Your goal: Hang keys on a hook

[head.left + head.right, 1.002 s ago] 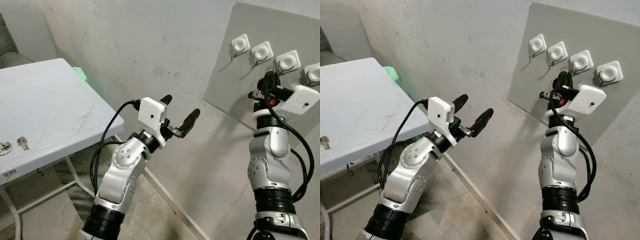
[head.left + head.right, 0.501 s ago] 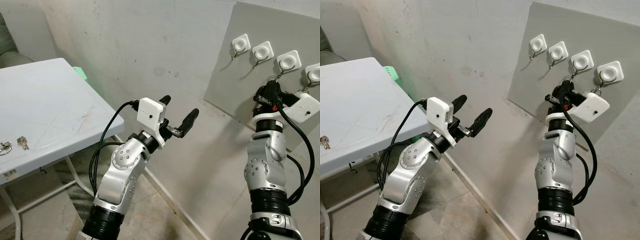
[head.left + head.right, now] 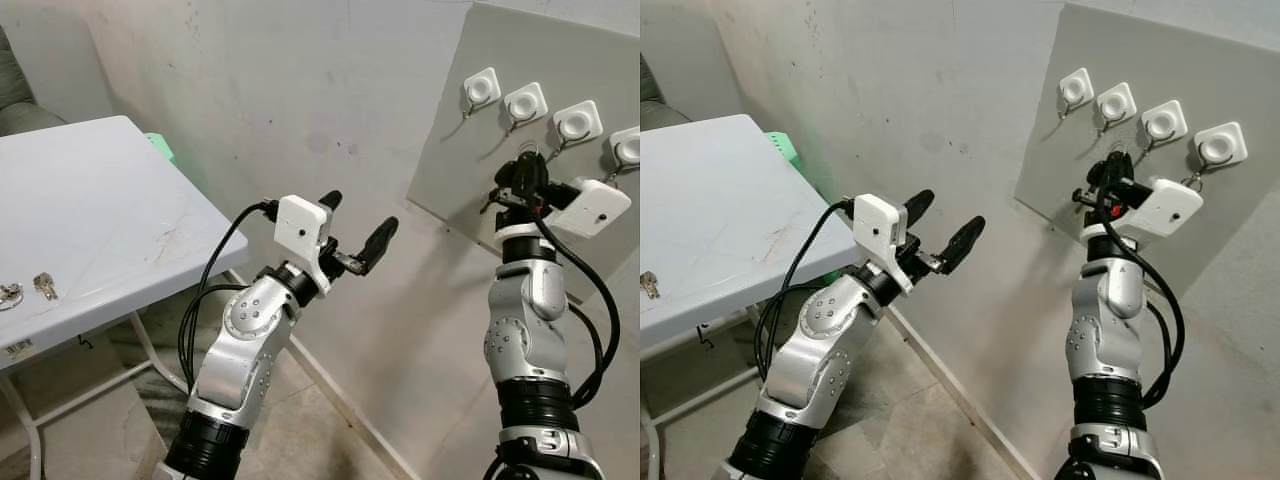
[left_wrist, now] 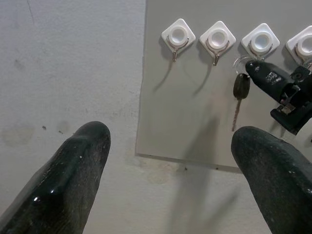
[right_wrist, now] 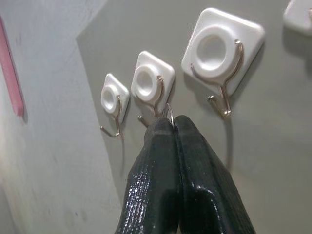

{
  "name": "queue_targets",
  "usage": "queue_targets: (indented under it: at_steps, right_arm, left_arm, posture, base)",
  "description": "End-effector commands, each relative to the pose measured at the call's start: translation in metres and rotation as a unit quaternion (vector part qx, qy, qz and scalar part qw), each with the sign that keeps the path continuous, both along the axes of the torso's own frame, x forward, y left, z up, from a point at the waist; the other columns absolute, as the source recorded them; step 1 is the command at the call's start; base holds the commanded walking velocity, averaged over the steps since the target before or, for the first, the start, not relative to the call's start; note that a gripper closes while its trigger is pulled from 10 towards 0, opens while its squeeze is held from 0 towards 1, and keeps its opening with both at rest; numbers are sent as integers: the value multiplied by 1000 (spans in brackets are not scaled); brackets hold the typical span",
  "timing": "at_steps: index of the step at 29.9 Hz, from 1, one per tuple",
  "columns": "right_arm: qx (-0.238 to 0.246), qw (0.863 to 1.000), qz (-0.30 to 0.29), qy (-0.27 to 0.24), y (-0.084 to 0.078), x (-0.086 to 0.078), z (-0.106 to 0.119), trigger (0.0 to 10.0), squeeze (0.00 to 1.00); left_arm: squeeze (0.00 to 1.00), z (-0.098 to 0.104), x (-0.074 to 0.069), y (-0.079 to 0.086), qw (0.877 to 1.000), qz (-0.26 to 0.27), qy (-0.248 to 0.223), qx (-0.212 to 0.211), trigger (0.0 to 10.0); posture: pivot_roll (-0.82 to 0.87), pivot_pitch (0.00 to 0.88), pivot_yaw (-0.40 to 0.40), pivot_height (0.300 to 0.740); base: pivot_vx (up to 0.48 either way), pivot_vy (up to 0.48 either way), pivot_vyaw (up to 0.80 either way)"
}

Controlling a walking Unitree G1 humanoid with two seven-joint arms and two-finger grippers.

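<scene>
On the wall hangs a grey board with a row of white hooks. My right gripper is raised against the board, just below the gap between the second hook and the third hook. It is shut on a thin key ring. From that ring dangles a dark-headed key against the board. My left gripper is held open in mid-air to the left of the board, empty. Whether the ring touches a hook I cannot tell.
A white folding table stands at the left, with two more keys near its front edge. A green object sits behind the table's far corner. Bare wall and floor lie between the table and the board.
My right gripper dipped slightly, then rose a little and shifted slightly left, staying near the gap between the second hook and the third. The left arm has stayed put.
</scene>
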State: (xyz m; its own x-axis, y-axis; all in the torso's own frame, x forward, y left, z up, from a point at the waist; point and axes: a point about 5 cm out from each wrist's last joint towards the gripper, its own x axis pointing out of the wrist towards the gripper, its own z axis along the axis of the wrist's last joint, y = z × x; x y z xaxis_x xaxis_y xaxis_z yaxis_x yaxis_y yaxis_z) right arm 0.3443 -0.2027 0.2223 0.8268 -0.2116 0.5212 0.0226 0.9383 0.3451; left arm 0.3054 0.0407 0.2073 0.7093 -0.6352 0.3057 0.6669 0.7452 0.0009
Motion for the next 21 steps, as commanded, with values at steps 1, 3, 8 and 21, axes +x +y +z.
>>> queue_targets:
  at_steps: [1, 3, 8, 21]
  right_arm:
    - [16, 999, -19, -21, -7, -1, 12, 10000, 0]
    - [16, 999, -20, -22, -8, -1, 12, 10000, 0]
    - [30, 999, -39, -20, -15, -3, 10, 10000, 0]
    - [21, 998, -39, -34, -13, -4, 14, 10000, 0]
  left_arm:
    - [0, 3, -2, -2, 1000, -4, -5, -3, 10000]
    - [0, 3, -1, -2, 1000, -4, -5, -3, 10000]
    - [0, 4, -2, -3, 1000, -7, -6, -2, 10000]
    - [0, 2, -8, -11, 999, -32, -10, 9, 10000]
  posture:
    - [38, 30, -90, 740]
    - [38, 30, -90, 740]
    - [37, 32, -89, 740]
    - [38, 29, -86, 740]
  base:
    - [0, 0, 0]
    - [0, 0, 0]
    - [0, 0, 0]
    - [0, 0, 0]
